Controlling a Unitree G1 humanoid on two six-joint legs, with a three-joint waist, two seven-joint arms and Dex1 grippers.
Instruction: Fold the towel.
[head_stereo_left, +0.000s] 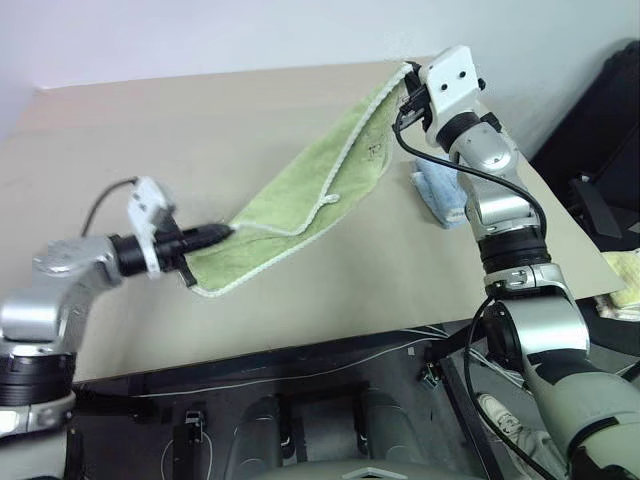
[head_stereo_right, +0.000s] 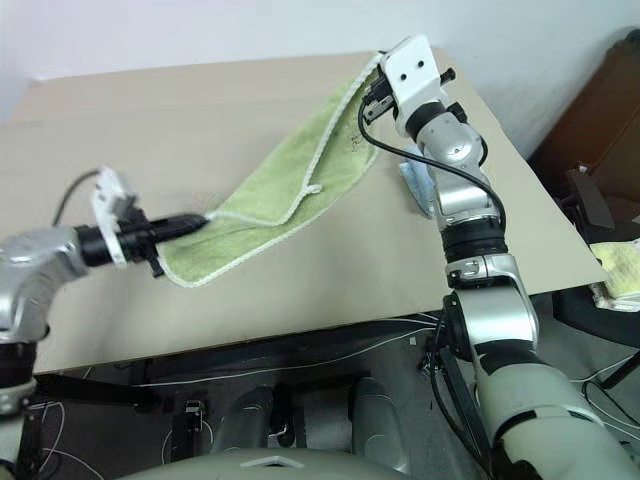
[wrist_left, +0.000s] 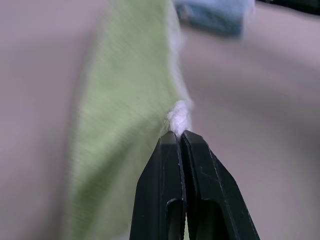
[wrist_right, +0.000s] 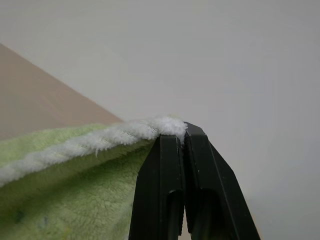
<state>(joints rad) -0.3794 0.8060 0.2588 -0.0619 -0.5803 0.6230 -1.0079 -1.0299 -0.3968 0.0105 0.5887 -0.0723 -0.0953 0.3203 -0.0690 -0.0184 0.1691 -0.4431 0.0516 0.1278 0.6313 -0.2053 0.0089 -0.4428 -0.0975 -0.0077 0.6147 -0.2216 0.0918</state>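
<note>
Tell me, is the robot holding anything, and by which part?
Yes: both pincers hold the green towel by its white edge trim, the left pincer at the near end, the right pincer at the far, raised end.

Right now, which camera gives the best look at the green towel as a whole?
The left eye view: the towel shows whole, stretched above the table between the left gripper and right gripper. The right eye view shows much the same. Each wrist view shows just part of the towel, with the white-trimmed edge pinched in its fingers.
</note>
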